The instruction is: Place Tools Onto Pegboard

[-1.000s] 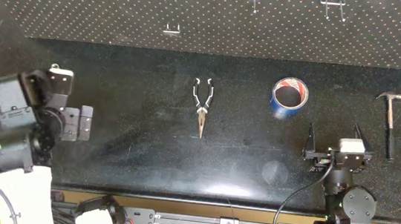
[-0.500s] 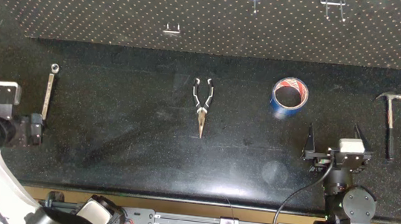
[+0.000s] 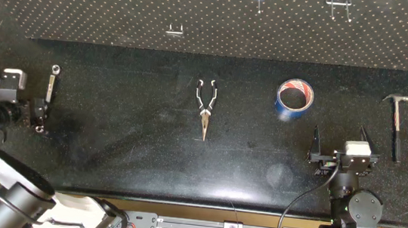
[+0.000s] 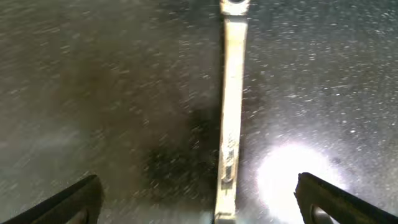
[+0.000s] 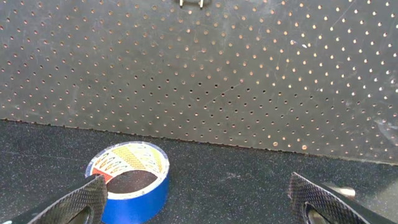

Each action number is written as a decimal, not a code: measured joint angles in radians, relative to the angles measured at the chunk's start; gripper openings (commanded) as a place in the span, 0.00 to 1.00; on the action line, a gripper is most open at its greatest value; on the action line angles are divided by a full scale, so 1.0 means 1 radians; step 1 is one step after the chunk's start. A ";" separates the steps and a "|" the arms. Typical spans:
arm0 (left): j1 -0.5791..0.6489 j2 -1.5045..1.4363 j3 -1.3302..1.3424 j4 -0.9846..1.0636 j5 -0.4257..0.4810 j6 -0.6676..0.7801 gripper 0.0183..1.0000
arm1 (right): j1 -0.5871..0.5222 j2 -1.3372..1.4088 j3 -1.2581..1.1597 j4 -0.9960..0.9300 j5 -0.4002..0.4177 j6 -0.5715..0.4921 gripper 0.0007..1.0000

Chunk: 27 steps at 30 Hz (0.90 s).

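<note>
Now the left gripper (image 4: pixel 198 190) is spread wide and holds nothing. The wrench (image 4: pixel 231 112) lies flat on the black worktop (image 3: pixel 133 137), its handle end between the two fingers (image 4: pixel 74 202) with a clear gap on each side. Its ring end points straight ahead of the gripper, toward the pegboard (image 3: pixel 214 16). In the top view the left gripper (image 3: pixel 38 114) sits just at the wrench's (image 3: pixel 51 86) near end.

Half a second ago this gripper was a little farther back from the handle; a second ago the arm covered the wrench altogether. The right gripper (image 3: pixel 339 143) has not moved. It is also fully spread and empty, with the blue tape roll (image 5: pixel 129 177) ahead of it and toward its left finger, and apart from it.

Bare worktop lies on the inner side of the left gripper as far as the pliers (image 3: pixel 205 106). The worktop's left edge is near its outer side. The hammer (image 3: pixel 395 123) lies just outside the right gripper.
</note>
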<state>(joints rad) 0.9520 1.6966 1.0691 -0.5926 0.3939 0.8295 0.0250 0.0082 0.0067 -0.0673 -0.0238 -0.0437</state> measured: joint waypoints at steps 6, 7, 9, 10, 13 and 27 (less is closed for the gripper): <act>-0.113 0.080 0.000 0.053 -0.001 0.011 0.99 | 0.000 0.000 0.000 0.000 0.000 0.000 0.94; -0.116 0.091 0.000 0.056 -0.001 0.011 1.00 | 0.000 0.000 0.000 0.000 0.000 0.000 0.94; -0.122 0.117 0.000 0.068 -0.010 0.011 0.99 | 0.000 0.000 0.000 0.000 0.000 0.000 0.94; -0.122 0.125 0.000 0.081 -0.020 0.000 1.00 | 0.000 0.000 0.000 0.000 0.000 0.000 0.94; -0.122 0.130 0.000 0.116 -0.057 -0.056 0.99 | 0.000 0.000 0.000 0.000 0.000 0.000 0.94; -0.124 0.139 0.005 0.118 -0.072 -0.099 0.27 | 0.000 0.000 0.000 0.000 0.000 0.000 0.94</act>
<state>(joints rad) 0.8284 1.8359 1.0740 -0.4747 0.3222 0.7307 0.0250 0.0082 0.0067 -0.0673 -0.0238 -0.0437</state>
